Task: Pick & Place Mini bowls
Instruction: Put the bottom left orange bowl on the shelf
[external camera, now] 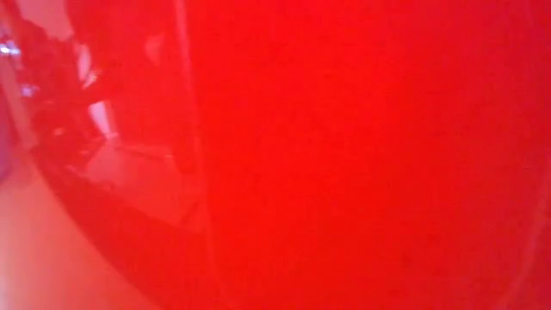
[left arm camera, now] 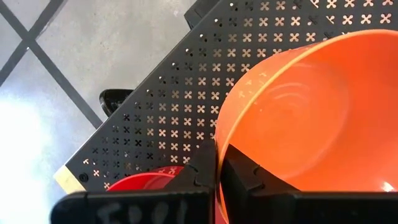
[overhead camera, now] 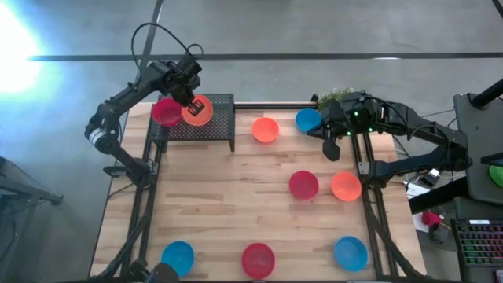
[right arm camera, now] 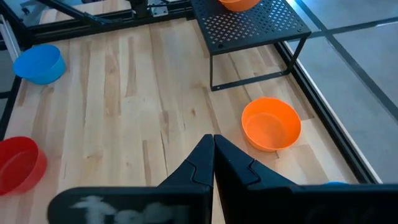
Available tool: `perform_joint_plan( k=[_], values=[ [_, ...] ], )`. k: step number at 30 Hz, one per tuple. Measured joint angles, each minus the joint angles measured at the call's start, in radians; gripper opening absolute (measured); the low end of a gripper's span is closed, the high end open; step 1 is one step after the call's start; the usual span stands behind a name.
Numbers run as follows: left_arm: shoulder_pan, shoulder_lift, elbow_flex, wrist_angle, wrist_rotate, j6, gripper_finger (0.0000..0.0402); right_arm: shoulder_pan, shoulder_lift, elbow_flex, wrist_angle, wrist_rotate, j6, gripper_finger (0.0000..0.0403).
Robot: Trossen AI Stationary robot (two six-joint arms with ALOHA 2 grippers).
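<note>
On a black perforated shelf [overhead camera: 212, 118] at the table's far left stand a red mini bowl [overhead camera: 166, 112] and an orange mini bowl [overhead camera: 199, 112]. My left gripper [overhead camera: 189, 102] is above them, shut on the orange bowl [left arm camera: 311, 112]; the red one [left arm camera: 146, 180] shows just beside its finger. My right gripper [overhead camera: 331, 148] hangs shut and empty above the table's far right [right arm camera: 213, 155]. Several more red, orange and blue mini bowls stand on the wooden table. The low view is filled by a red bowl [external camera: 344, 155] close to the camera. My left gripper pinches the orange bowl's rim [left arm camera: 218, 146] on the side toward the red bowl, one finger [left arm camera: 249, 177] inside the bowl and one [left arm camera: 202, 171] outside. The fingers come from above, slanting down. The bowl stands open side up over the shelf; its base is hidden.
On the table: an orange bowl [overhead camera: 266, 130] and a blue one [overhead camera: 308, 120] at the far side, a red [overhead camera: 303, 185] and an orange [overhead camera: 346, 186] right of the middle, blue [overhead camera: 178, 257], red [overhead camera: 258, 259] and blue [overhead camera: 350, 253] along the near edge. A green plant [overhead camera: 334, 96] stands at the far right.
</note>
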Motion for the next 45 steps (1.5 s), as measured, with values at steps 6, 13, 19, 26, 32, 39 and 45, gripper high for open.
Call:
perform_joint_plan(
  k=[6, 13, 19, 26, 32, 39, 45],
  values=[
    [0.0, 0.0, 0.0, 0.0, -0.03, 0.018, 0.0037, 0.0, 0.0, 0.0, 0.0, 0.0, 0.001, 0.0008],
    [0.0, 0.0, 0.0, 0.003, -0.054, 0.035, 0.0076, 0.0, 0.0, 0.0, 0.0, 0.0, 0.003, 0.0008],
    [0.0, 0.0, 0.026, 0.003, -0.047, 0.031, 0.0078, 0.0, 0.0, 0.0, 0.0, 0.0, 0.001, 0.0008],
    [-0.03, -0.002, 0.09, 0.033, 0.113, 0.025, 0.0078, 0.0, 0.0, 0.0, 0.001, 0.0, 0.0, 0.0008],
    [-0.09, 0.006, 0.073, 0.021, 0.134, 0.084, 0.0078, 0.0, 0.0, 0.0, 0.002, 0.0, -0.004, 0.0009],
    [-0.095, 0.03, 0.061, -0.118, 0.1, 0.073, 0.0078, 0.0, 0.0, 0.0, 0.002, 0.0, -0.005, 0.0008],
    [-0.094, 0.036, 0.048, -0.152, 0.014, 0.072, 0.0078, 0.0, 0.0, 0.0, 0.002, 0.0, -0.008, 0.0008]
  ],
)
